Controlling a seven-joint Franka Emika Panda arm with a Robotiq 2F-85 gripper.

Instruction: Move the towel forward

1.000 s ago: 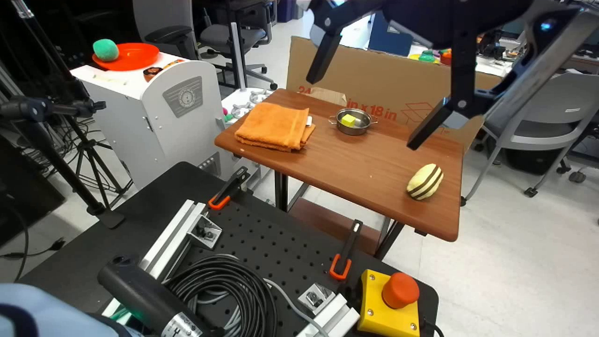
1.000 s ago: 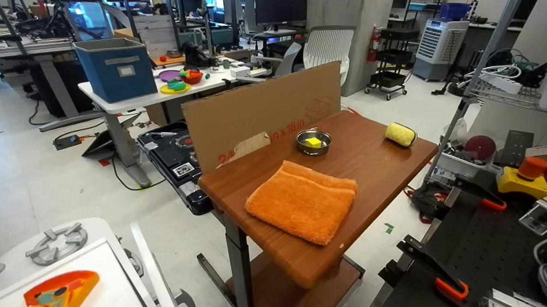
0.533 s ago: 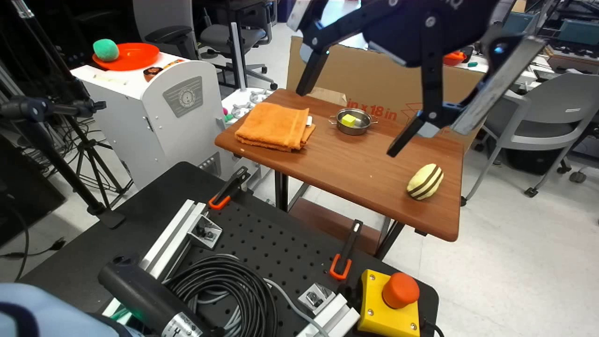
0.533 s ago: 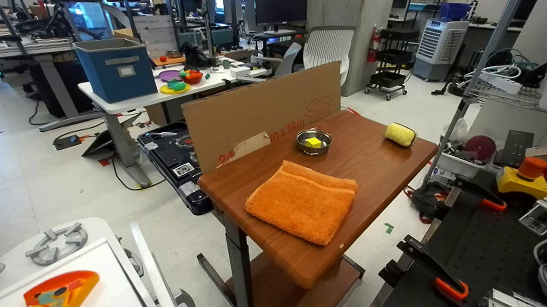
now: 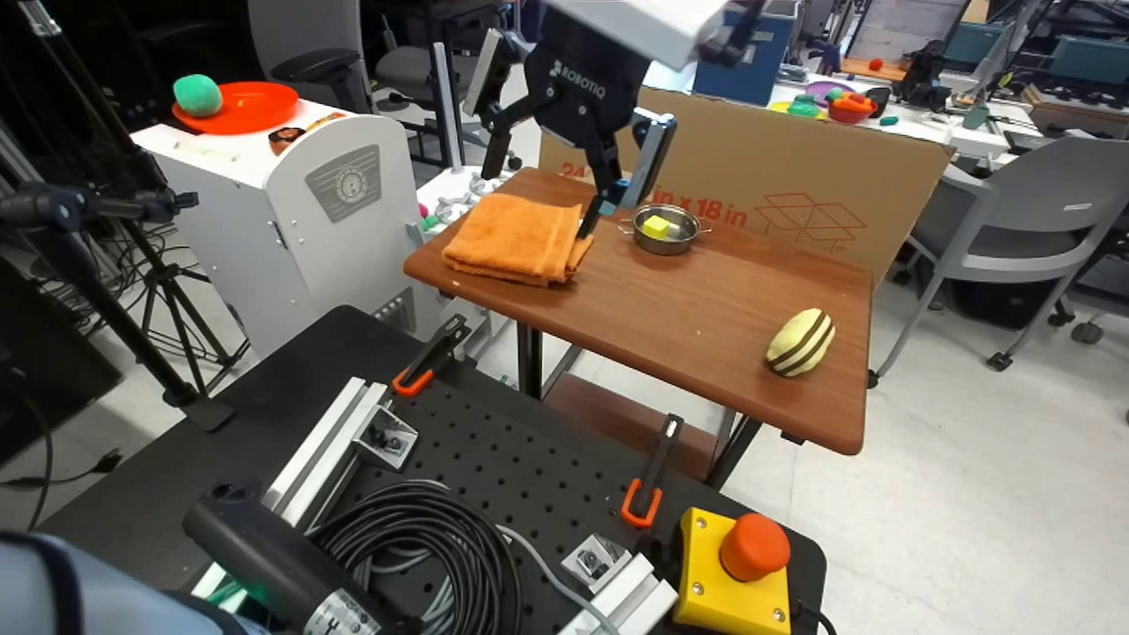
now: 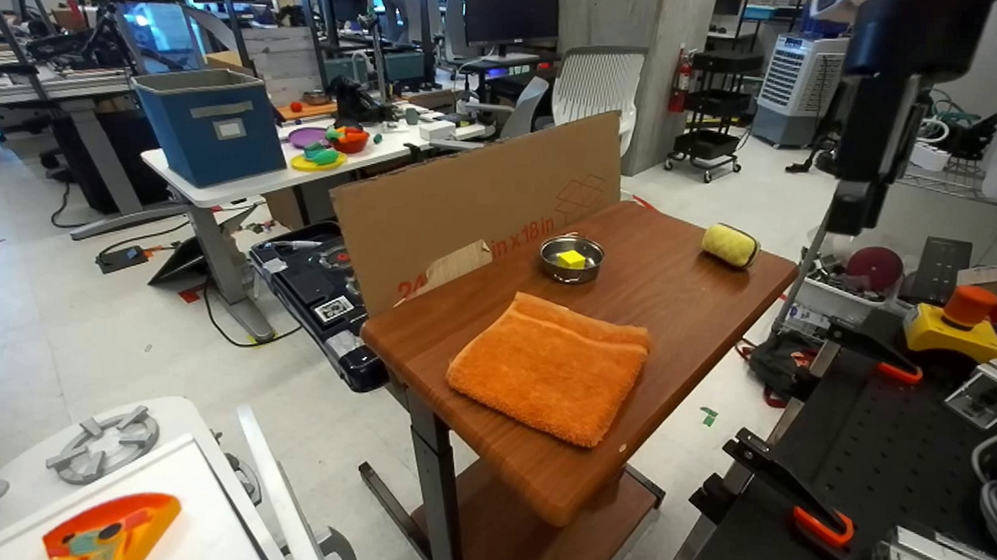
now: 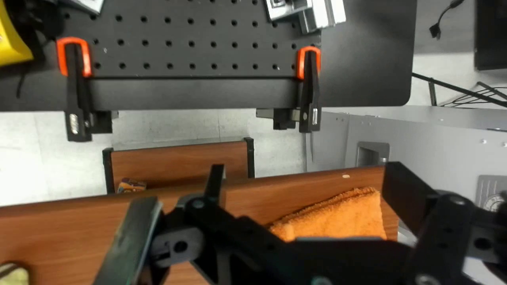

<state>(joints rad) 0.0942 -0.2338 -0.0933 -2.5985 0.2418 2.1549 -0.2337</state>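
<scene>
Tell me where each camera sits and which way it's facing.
Exterior view: raised over the pegboard bench, looking down across to the wooden table; the open tool shows at upper middle.
Exterior view: raised beyond the table end nearest the orange towel, looking lengthwise toward the striped oval object; part of the tool hangs at upper right.
Wrist view: carried with the tool, looking down on bench, table edge and towel; the tool's fingers show, spread apart.
Both exterior views share the towel, metal pot and cardboard sheet.
</scene>
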